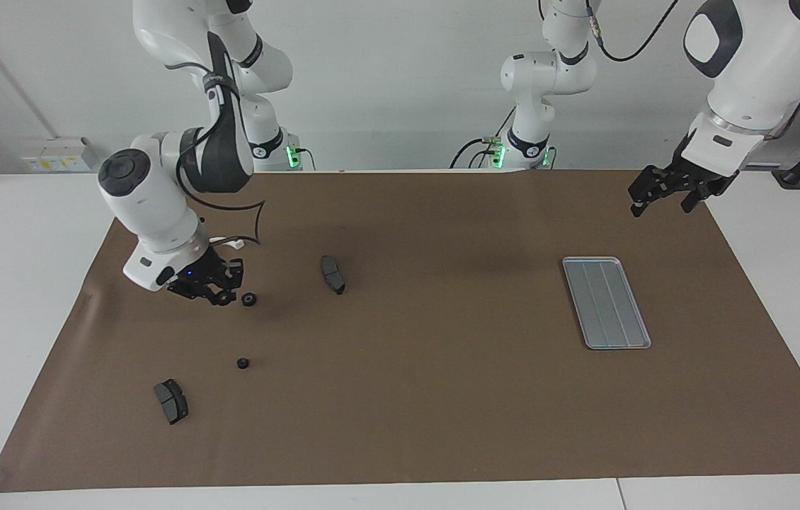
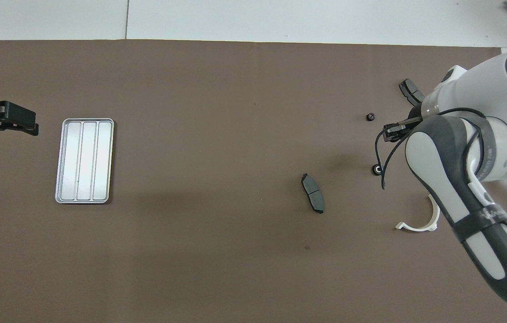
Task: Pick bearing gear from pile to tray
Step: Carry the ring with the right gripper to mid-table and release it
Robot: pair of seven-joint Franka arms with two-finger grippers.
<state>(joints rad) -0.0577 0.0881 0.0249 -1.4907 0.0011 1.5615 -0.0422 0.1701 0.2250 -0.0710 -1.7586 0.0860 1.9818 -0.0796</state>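
My right gripper [image 1: 219,295] moves well above the mat at the right arm's end, shut on a small black bearing gear that its fingers mostly hide. Lower down, a second gear [image 1: 249,299] lies on the mat, and a third gear [image 1: 243,363] lies farther from the robots. In the overhead view the right gripper [image 2: 391,131] is between those two gears [image 2: 370,117] [image 2: 376,169]. The silver grooved tray [image 1: 605,301] lies empty toward the left arm's end. My left gripper [image 1: 660,202] waits open in the air over the mat's edge by the tray.
Two dark grey curved pads lie on the brown mat: one [image 1: 333,274] toward the middle, one [image 1: 171,401] farther from the robots. A white half-ring bracket [image 2: 420,223] lies partly under the right arm.
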